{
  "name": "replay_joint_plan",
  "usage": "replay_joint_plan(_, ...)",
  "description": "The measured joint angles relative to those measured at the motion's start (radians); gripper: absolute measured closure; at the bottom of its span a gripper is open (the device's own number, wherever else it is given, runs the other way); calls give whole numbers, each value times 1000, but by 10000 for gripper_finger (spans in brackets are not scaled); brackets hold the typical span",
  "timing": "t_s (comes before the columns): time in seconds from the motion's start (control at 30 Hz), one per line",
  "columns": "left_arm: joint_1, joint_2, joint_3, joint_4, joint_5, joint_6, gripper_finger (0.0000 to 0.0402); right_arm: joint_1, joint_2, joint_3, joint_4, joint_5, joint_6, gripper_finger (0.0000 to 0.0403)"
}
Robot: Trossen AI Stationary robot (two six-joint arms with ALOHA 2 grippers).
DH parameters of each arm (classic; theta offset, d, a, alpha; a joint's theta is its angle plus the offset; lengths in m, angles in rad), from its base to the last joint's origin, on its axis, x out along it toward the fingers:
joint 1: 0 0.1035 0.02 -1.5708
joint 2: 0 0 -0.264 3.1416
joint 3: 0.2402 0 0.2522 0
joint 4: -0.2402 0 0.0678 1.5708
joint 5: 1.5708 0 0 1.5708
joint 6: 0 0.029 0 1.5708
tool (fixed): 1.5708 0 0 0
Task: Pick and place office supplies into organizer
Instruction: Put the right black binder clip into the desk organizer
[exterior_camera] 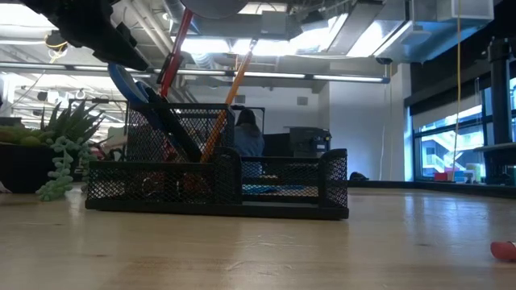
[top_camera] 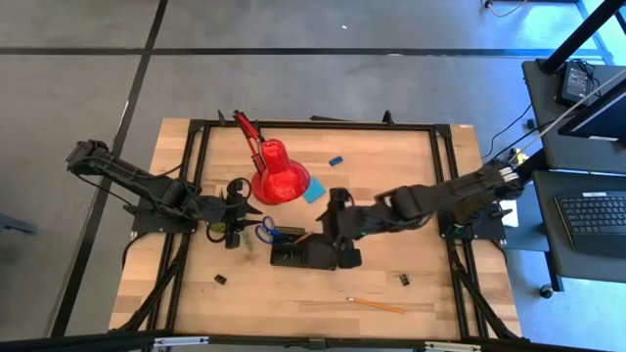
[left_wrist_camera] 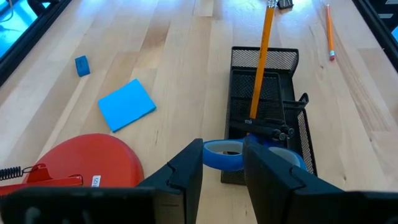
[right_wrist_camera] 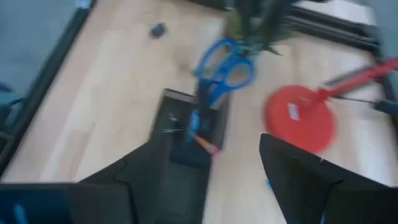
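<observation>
The right gripper (top_camera: 337, 235) hangs above the organizer (top_camera: 303, 254), its fingers spread wide and holding nothing. In the right wrist view the organizer (right_wrist_camera: 186, 134) lies directly between and beyond the two dark fingers (right_wrist_camera: 298, 180). The organizer is a low black mesh tray standing near the middle of the surface (top_camera: 411, 196), a little toward its front edge. An orange pencil (left_wrist_camera: 260, 62) leans upright in one of its compartments, and the blue-handled scissors (left_wrist_camera: 233, 154) stand in the end compartment nearest the left arm, handles up.

The left gripper (left_wrist_camera: 224, 171) sits just beside that end of the organizer, its fingers partly apart around one blue scissor handle loop; whether they press on it I cannot tell.

Beyond the organizer, toward the back edge, stand the red lamp (top_camera: 279, 174), a light-blue note pad (top_camera: 314, 193) and a small blue eraser (top_camera: 335, 159). A second orange pencil (top_camera: 377, 305) lies near the front edge, with small black binder clips (top_camera: 404, 281) on either side. A green plant (exterior_camera: 56, 149) stands by the left arm.
</observation>
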Motion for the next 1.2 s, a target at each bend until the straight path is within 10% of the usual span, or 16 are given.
replay_joint_plan(0.63,0,0,0,-3,27,-3,296,250,-84,-261,-29,44,508,150)
replay_joint_plan(0.9,0,0,0,-1,27,-53,296,345,-89,-263,-508,2,1191,168)
replay_joint_plan(1.2,0,0,0,2,27,-53,296,504,-94,-268,-608,-27,1530,192)
